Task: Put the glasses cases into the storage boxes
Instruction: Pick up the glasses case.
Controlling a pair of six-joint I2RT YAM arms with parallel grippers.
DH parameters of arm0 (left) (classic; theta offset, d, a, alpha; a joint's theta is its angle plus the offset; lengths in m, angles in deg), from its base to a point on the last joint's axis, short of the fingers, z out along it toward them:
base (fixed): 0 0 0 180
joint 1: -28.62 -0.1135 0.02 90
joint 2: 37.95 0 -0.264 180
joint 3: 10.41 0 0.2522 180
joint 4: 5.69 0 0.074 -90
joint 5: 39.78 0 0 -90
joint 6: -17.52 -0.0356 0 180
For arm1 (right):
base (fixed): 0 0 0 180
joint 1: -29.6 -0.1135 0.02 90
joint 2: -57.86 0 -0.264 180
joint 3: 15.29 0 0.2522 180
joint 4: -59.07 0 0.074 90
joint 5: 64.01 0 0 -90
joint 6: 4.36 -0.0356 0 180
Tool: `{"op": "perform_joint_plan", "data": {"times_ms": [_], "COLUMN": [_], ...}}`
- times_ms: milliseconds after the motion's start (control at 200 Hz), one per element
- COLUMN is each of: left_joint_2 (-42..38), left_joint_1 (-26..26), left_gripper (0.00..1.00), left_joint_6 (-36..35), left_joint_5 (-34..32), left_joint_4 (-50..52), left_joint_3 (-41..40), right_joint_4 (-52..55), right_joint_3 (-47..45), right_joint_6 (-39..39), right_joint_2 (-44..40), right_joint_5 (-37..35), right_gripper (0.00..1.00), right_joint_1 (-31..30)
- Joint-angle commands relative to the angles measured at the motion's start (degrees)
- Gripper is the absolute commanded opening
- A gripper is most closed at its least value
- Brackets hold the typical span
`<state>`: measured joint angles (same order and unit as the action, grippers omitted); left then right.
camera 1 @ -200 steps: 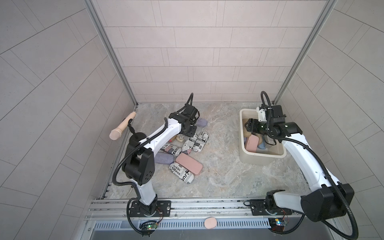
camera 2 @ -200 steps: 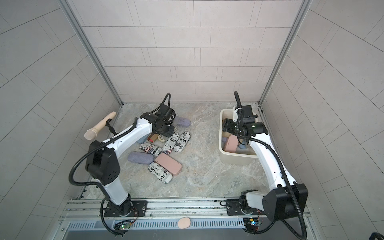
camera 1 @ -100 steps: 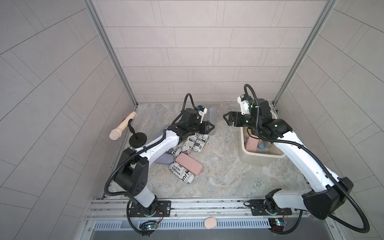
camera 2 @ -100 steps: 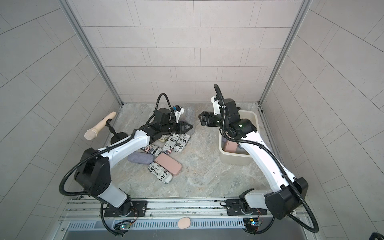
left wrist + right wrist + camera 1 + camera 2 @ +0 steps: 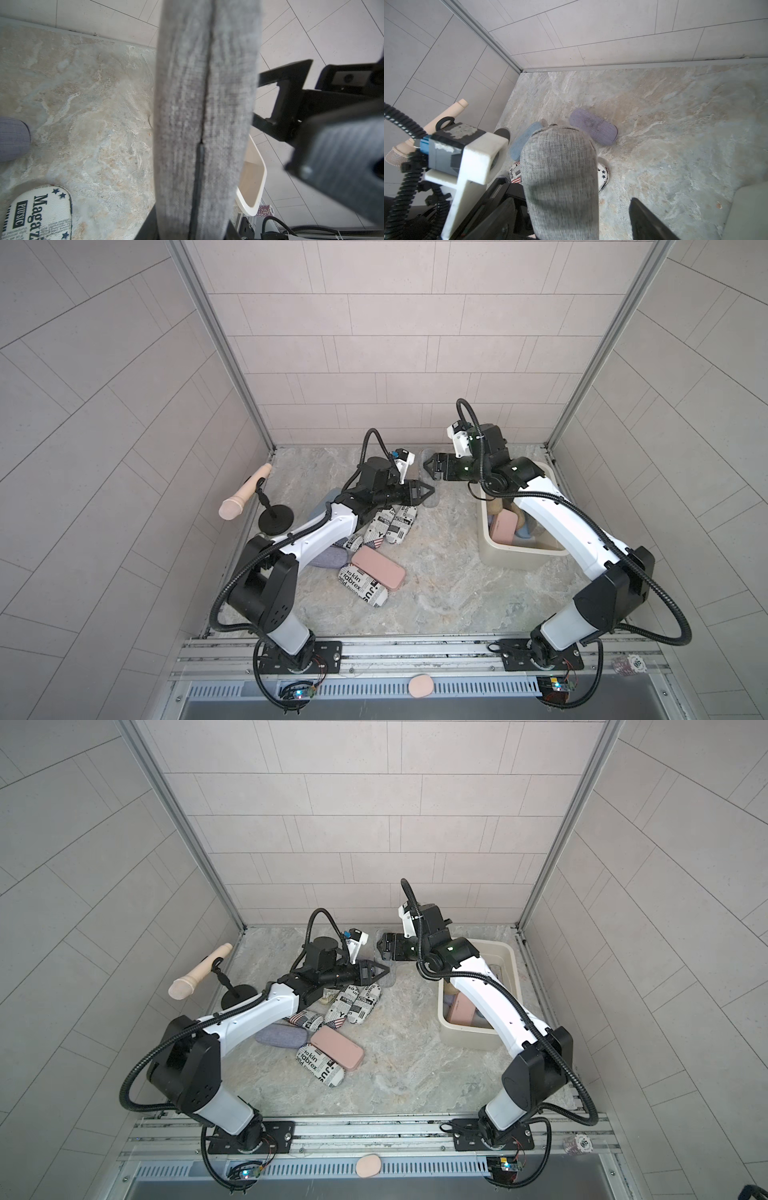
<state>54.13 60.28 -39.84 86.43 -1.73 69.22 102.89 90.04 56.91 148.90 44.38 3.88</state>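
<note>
While the left arm reaches low across the tabletop toward the middle, its left hand is pinching a grey felt glasses case, which lies crosswise between the two hands. Opposite it, the right arm bends back over the storage box, its forearm crossing above the rim. The right hand faces the grey case with its jaws spread wide. In the left wrist view its fingers come up to the case's edge, though I cannot tell whether they touch it. The box sits at the right side of the tabletop and holds a pink case and a few others half hidden under the arm. Under and beside the left arm lies a heap: newspaper-print cases, a second pink case and a flag-print case. A purple case lies to the left of the held one, near the left hand. A microphone on a stand stands at the left edge.
</note>
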Motion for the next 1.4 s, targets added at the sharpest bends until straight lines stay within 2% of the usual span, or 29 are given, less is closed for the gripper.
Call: {"op": "perform_joint_plan", "data": {"times_ms": [0,385,530,650,830,916,1006,1071,1126,1226,1296,1351,1396], "left_joint_2": [-1.55,-1.81,-1.96,-1.98,-3.82,-5.38,-7.32,-8.92,-10.35,-12.76,-13.55,-13.64,-13.84], "left_joint_1": [0.25,0.25,0.25,0.24,0.18,0.25,0.16,0.07,0.07,0.16,0.16,0.18,0.16], "left_gripper": [0.3,0.32,0.34,0.47,0.72,0.78,0.79,0.79,0.79,0.79,0.79,0.79,0.79], "left_joint_6": [0.36,0.62,0.49,0.45,-1.52,-2.72,-3.78,-4.82,-5.71,-7.37,-8.81,-9.43,-9.64], "left_joint_5": [1.67,2.88,3.0,3.01,5.06,5.08,3.57,0.39,-4.91,-22.65,-32.63,-37.78,-39.44], "left_joint_4": [-2.7,-2.92,-2.85,-2.68,-3.05,-3.29,-4.16,-3.81,-2.6,5.97,13.37,17.16,18.06], "left_joint_3": [0.78,0.85,0.87,0.93,0.51,-0.19,-1.62,-2.5,-3.36,-2.71,-0.74,0.57,0.85], "right_joint_4": [1.25,1.31,1.75,1.73,2.27,4.0,6.14,8.64,10.9,14.11,16.41,18.54,19.53], "right_joint_3": [1.76,2.13,2.89,3.57,4.77,6.28,8.1,9.2,9.47,6.82,4.01,1.63,-0.51], "right_joint_6": [0.78,0.09,-0.01,0.17,1.25,1.59,1.56,3.26,5.77,9.76,12.36,13.43,13.58], "right_joint_2": [0.91,3.79,4.1,3.81,2.32,2.04,1.26,0.13,-1.39,-5.38,-7.83,-8.99,-9.55], "right_joint_5": [1.74,2.44,2.44,2.2,-1.16,-4.06,-6.58,-9.04,-11.47,-18.19,-22.16,-25.22,-26.57], "right_gripper": [0.86,0.76,0.65,0.6,0.59,0.59,0.59,0.59,0.59,0.59,0.59,0.59,0.59], "right_joint_1": [-0.47,-0.81,-0.91,-0.96,-0.94,-0.32,1.5,3.28,5.1,9.6,13.34,16.74,19.4]}}
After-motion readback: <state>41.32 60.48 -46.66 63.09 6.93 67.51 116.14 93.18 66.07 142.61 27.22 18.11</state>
